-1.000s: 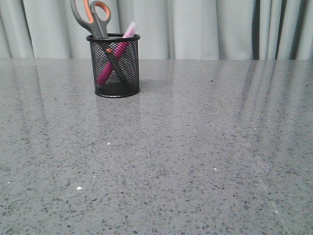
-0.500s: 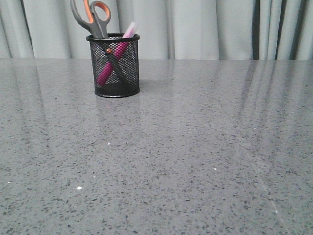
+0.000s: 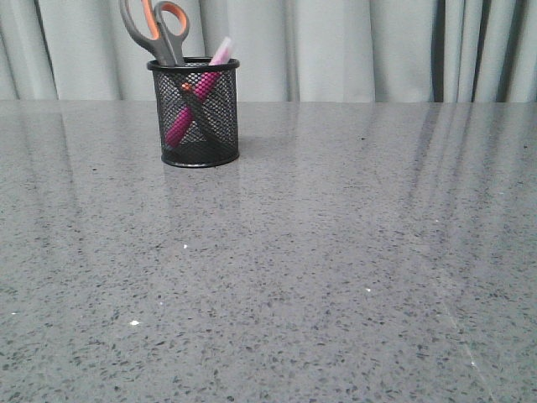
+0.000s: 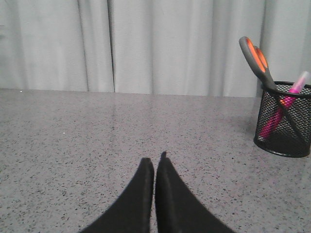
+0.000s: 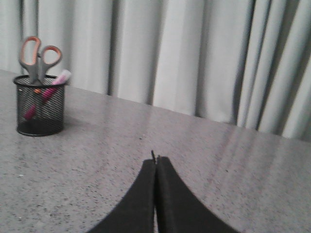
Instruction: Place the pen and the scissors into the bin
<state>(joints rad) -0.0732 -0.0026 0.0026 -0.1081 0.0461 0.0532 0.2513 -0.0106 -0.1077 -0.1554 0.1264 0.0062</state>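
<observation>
Both sets of fingers, left point(image 4: 154, 162) and right point(image 5: 155, 162), are pressed together and empty above the tabletop point(image 3: 336, 252). Well apart from them, the bin point(image 3: 195, 112) holds the scissors point(image 3: 159, 34) and pen point(image 3: 201, 88), crossed inside.

A black mesh cup point(image 3: 200, 113) is holding a pink pen point(image 3: 195, 96) and grey, orange-lined scissors point(image 3: 159, 32) on a speckled grey surface point(image 3: 336, 252).

Blk wire-mesh bin point(image 3: 195, 113), glossy speckled table point(image 3: 336, 252)
</observation>
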